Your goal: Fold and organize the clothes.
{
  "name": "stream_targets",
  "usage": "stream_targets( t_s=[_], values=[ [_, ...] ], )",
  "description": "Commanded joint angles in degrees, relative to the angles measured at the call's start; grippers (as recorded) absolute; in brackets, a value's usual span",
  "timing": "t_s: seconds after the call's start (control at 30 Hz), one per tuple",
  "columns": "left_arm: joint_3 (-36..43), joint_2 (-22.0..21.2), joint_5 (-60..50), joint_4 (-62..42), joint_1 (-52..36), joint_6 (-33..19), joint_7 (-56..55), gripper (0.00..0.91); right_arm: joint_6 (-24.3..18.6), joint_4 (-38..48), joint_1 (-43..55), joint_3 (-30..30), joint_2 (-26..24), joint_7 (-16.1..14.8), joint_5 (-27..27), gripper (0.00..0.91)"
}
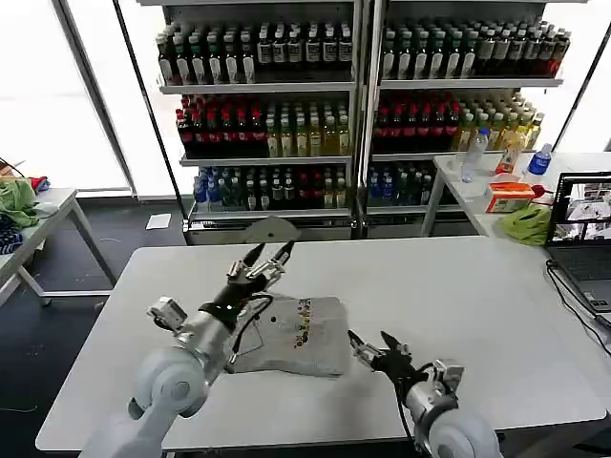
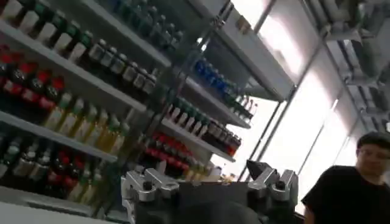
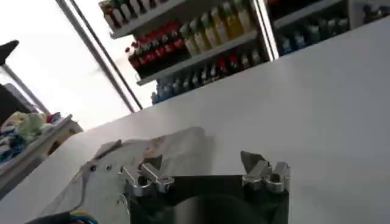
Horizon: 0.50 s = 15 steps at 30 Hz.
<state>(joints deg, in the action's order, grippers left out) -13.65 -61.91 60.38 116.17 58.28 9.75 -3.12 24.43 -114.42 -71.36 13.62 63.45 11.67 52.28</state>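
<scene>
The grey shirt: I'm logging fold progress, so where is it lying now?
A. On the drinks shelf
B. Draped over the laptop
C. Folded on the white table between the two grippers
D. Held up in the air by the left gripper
C: the grey shirt lies folded on the white table, with the open left gripper above its far edge and the open right gripper beside it.

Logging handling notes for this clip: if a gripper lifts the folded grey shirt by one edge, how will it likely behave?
The grey shirt lies flat in soft folds on the white table, so it would probably droop and unfold. It looks thin, likely light. Pushed, it may bunch rather than slide whole. The left gripper hovers open above it; the right gripper is open beside it.
</scene>
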Motion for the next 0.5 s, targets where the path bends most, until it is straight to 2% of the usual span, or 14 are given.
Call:
stream_targets(
  t_s=[0.03, 0.2, 0.23, 0.27, 0.3, 0.37, 0.5],
  values=[
    [-10.5, 0.5, -2.6, 2.2, 6.9, -2.6, 2.1, 0.907, 5.1, 12.0, 16.0, -11.6, -1.2, 0.8, 11.6, 0.907],
    [-12.0, -0.2, -2.5, 1.7, 8.2, -3.2, 2.4, 0.907, 5.1, 17.0, 20.2, -15.3, -0.1, 0.7, 11.7, 0.907],
    [-12.1, -0.3, -2.6, 1.7, 8.3, -3.2, 2.4, 0.907, 5.1, 17.4, 20.5, -15.6, 0.3, 1.0, 11.5, 0.766],
    [-12.3, -0.4, -2.7, 1.6, 8.3, -3.2, 2.4, 0.907, 5.3, 18.4, 21.2, -16.1, 1.0, 1.9, 9.7, 0.554],
    [-12.4, -0.4, -2.7, 1.7, 8.4, -3.2, 2.2, 0.907, 5.1, 18.8, 21.3, -16.2, 1.4, 2.1, 8.9, 0.262],
    [-13.0, -0.6, -3.3, 1.6, 8.5, -3.0, 1.7, 0.907, 5.4, 19.1, 21.7, -17.1, 1.3, 2.0, 8.7, 0.000],
    [-13.7, -1.1, -3.0, 0.7, 8.8, -2.9, 1.0, 0.907, 5.6, 19.0, 21.5, -17.9, 1.4, 1.7, 8.1, 0.000]
  ],
)
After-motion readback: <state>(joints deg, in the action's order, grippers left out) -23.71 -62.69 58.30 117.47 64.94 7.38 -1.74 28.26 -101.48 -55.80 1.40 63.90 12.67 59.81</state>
